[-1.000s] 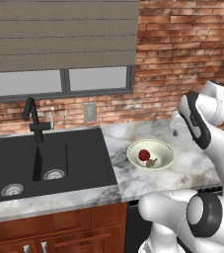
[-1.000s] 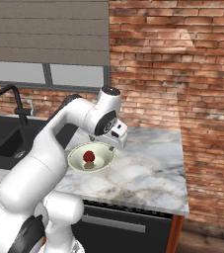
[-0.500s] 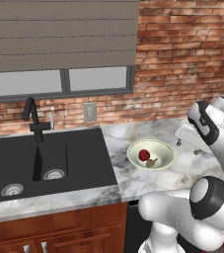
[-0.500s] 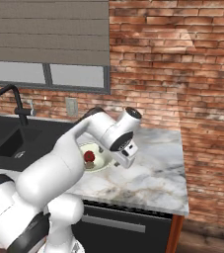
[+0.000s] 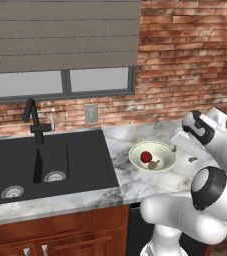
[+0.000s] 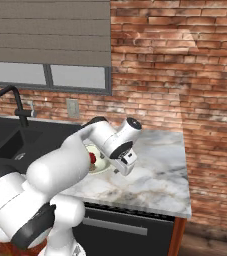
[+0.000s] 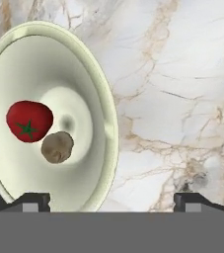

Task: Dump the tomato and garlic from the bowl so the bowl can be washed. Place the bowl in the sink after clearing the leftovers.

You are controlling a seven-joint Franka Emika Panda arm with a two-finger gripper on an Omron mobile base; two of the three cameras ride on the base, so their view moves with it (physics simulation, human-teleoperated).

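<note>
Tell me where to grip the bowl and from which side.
Grip the bowl by its thin rim on the side away from the sink. The open gripper is still above it; one finger goes inside, one outside, clear of the tomato and garlic.

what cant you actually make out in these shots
- Bowl in the right base view: mostly hidden behind the white arm; garlic not discernible there, only a sliver of tomato shows.
- Bowl in the hand view: left rim cut off by the picture's edge.
- Gripper in the hand view: just the fingertips show.
- Sink in the left base view: left part cut off; its near wall hides part of the basin floor.
</note>
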